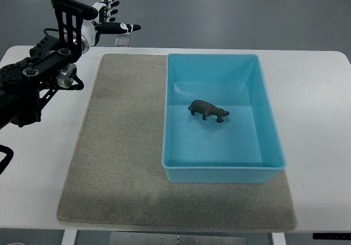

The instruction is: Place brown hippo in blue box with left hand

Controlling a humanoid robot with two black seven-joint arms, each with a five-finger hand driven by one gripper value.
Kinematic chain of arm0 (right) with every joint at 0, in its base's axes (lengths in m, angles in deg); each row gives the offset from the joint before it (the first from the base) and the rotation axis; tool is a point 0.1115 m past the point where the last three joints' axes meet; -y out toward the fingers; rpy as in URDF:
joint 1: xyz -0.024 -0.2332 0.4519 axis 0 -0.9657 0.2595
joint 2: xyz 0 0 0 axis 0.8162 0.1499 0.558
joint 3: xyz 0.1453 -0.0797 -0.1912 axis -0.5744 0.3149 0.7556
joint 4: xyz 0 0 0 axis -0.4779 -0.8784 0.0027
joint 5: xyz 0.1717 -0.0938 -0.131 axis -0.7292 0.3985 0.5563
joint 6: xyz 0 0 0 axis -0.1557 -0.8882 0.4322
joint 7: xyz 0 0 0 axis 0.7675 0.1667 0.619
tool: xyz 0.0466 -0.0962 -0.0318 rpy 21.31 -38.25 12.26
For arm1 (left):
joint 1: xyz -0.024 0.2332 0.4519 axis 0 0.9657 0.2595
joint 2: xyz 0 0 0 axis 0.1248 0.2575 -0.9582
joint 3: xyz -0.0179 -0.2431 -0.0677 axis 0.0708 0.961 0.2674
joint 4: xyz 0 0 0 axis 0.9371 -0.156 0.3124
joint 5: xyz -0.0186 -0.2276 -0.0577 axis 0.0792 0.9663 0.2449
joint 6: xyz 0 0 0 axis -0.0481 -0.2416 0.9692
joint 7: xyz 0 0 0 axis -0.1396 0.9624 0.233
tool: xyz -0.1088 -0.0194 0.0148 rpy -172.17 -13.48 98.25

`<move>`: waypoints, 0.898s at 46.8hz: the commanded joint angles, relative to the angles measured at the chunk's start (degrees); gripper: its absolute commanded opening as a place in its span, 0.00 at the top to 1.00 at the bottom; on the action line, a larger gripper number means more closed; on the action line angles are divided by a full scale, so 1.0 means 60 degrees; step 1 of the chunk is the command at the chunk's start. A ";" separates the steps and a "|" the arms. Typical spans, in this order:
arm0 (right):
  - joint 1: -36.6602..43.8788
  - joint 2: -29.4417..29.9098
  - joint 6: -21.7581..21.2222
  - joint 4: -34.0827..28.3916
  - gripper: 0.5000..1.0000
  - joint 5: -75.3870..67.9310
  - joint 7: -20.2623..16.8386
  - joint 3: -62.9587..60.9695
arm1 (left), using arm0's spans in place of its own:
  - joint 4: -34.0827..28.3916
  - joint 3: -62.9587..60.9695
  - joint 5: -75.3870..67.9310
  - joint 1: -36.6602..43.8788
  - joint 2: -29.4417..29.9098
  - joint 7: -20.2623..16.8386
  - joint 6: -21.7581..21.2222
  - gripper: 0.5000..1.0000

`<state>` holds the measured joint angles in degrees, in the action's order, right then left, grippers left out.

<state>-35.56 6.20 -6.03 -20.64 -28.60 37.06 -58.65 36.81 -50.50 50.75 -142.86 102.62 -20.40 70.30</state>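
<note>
- Fingers (112, 6) of the left hand (104, 19) spread and relaxed, black-tipped, gripping nothing; thumb stretched out toward the picture's right.
- Held above the far left corner of the table (312, 91), beyond the far edge of the mat, well apart from the box.
- Just past the thumb, a small clear plastic piece (123, 40) on the far edge of the tabletop; cannot tell what it is.
- Behind the hand, a black slotted wrist plate and then the left arm (38, 75), dark, jointed, running down to the picture's left edge over the table's left side.
- Grey mat (120, 163) laid flat on the white table, covering most of the middle, with bare tabletop showing to the left, right and far side.
- Blue box (271, 130) resting on the right part of the mat, open at the top, its near right corner reaching close to the mat's right edge.
- Brown hippo (208, 110) standing upright on the floor of the blue box, about in the middle, head toward the picture's right, touching none of the walls.
- Nothing else inside the box beside the hippo.
- Below the near edge of the table, parts of the frame just visible.
</note>
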 commanded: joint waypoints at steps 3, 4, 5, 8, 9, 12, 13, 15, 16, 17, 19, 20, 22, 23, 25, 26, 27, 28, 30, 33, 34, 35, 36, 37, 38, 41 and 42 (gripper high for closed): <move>-0.0015 0.0000 0.0000 0.0000 0.13 -0.0001 0.0000 0.0000 | -0.0347 0.0028 0.1260 -0.0001 -0.0089 0.0516 -0.0058 0.01; 0.0000 0.0000 0.0000 0.0000 0.13 -0.0001 0.0000 0.0000 | -0.0391 0.0043 0.1406 -0.0001 -0.0119 0.0589 -0.0044 0.01; 0.0000 0.0000 0.0000 0.0000 0.13 -0.0001 0.0000 0.0000 | -0.0450 0.0072 0.1553 -0.0001 -0.0148 0.0663 -0.0058 0.01; 0.0000 0.0000 0.0000 0.0000 0.13 -0.0001 0.0000 0.0000 | -0.0596 0.0116 0.2007 0.0058 -0.0178 0.0751 -0.0073 0.01; -0.0015 0.0000 0.0000 0.0000 0.13 -0.0001 0.0000 0.0000 | -0.0640 0.0131 0.2183 0.0087 -0.0192 0.0751 -0.0073 0.01; 0.0000 0.0000 0.0000 0.0000 0.13 -0.0001 0.0000 0.0000 | -0.0757 0.0204 0.2710 0.0087 -0.0192 0.0736 0.0044 0.01; 0.0000 0.0000 0.0000 0.0000 0.13 -0.0001 0.0000 0.0000 | -0.0801 0.0219 0.2886 0.0087 -0.0207 0.0736 0.0073 0.01; 0.0000 0.0000 0.0000 0.0000 0.13 -0.0001 0.0000 0.0000 | -0.0860 0.0233 0.3208 0.0087 -0.0207 0.0722 0.0205 0.02; 0.0000 0.0000 0.0000 0.0000 0.13 -0.0001 0.0000 0.0000 | -0.0889 0.0233 0.3369 0.0087 -0.0207 0.0707 0.0307 0.02; 0.0000 0.0000 0.0000 0.0000 0.13 -0.0001 0.0000 0.0000 | -0.0919 0.0233 0.3530 0.0102 -0.0207 0.0693 0.0409 0.02; 0.0000 0.0000 0.0000 0.0000 0.13 -0.0001 0.0000 0.0000 | -0.1006 0.0248 0.3853 0.0102 -0.0207 0.0605 0.0658 0.01; 0.0000 0.0000 0.0000 0.0000 0.13 -0.0001 0.0000 0.0000 | -0.1065 0.0263 0.4014 0.0102 -0.0207 0.0576 0.0805 0.02; 0.0000 0.0000 0.0000 0.0000 0.13 -0.0001 0.0000 0.0000 | -0.1211 0.0350 0.4351 0.0117 -0.0207 0.0532 0.1068 0.02; 0.0000 0.0000 0.0000 0.0000 0.13 -0.0001 0.0000 0.0000 | -0.1285 0.0409 0.4483 0.0117 -0.0207 0.0488 0.1200 0.02; 0.0000 0.0000 0.0000 0.0000 0.13 -0.0001 0.0000 0.0000 | -0.1446 0.0511 0.4717 0.0131 -0.0207 0.0356 0.1493 0.02; 0.0000 0.0000 0.0000 0.0000 0.13 -0.0001 0.0000 0.0000 | -0.1504 0.0541 0.4791 0.0131 -0.0207 0.0283 0.1654 0.02; 0.0000 0.0000 0.0000 0.0000 0.13 -0.0001 0.0000 0.0000 | -0.1563 0.0585 0.4864 0.0160 -0.0221 0.0210 0.1801 0.02; 0.0000 0.0000 0.0000 0.0000 0.13 -0.0001 0.0000 0.0000 | -0.1622 0.0628 0.4908 0.0204 -0.0222 0.0151 0.1933 0.02; 0.0000 0.0000 0.0000 0.0000 0.13 -0.0001 0.0000 0.0000 | -0.1710 0.0746 0.4953 0.0336 -0.0236 0.0049 0.2196 0.02; 0.0000 0.0000 0.0000 0.0000 0.13 -0.0001 0.0000 0.0000 | -0.1856 0.0965 0.4953 0.0424 -0.0367 -0.0084 0.2460 0.02; -0.0015 0.0000 0.0000 0.0000 0.13 -0.0001 0.0000 0.0000 | -0.1915 0.1024 0.4938 0.0468 -0.0426 -0.0127 0.2534 0.02; 0.0000 0.0000 0.0000 0.0000 0.13 -0.0001 0.0000 0.0000 | -0.1973 0.1053 0.4938 0.0483 -0.0470 -0.0186 0.2593 0.02; 0.0000 0.0000 0.0000 0.0000 0.13 -0.0001 0.0000 0.0000 | -0.2003 0.1039 0.4924 0.0526 -0.0529 -0.0259 0.2651 0.02; 0.0000 0.0000 0.0000 0.0000 0.13 -0.0001 0.0000 0.0000 | -0.2003 0.1039 0.4909 0.0570 -0.0558 -0.0332 0.2710 0.02; 0.0000 0.0000 0.0000 0.0000 0.13 -0.0001 0.0000 0.0000 | -0.2003 0.1039 0.4894 0.0600 -0.0602 -0.0420 0.2783 0.02; 0.0000 0.0000 0.0000 0.0000 0.13 -0.0001 0.0000 0.0000 | -0.2003 0.1054 0.4909 0.0688 -0.0617 -0.0567 0.2886 0.02; 0.0000 0.0000 0.0000 0.0000 0.13 -0.0001 0.0000 0.0000 | -0.2003 0.1068 0.4923 0.0702 -0.0617 -0.0582 0.2886 0.02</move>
<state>-35.56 6.20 -6.03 -20.63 -28.61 37.07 -58.65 24.82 -44.22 80.17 -139.11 99.00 -23.21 87.21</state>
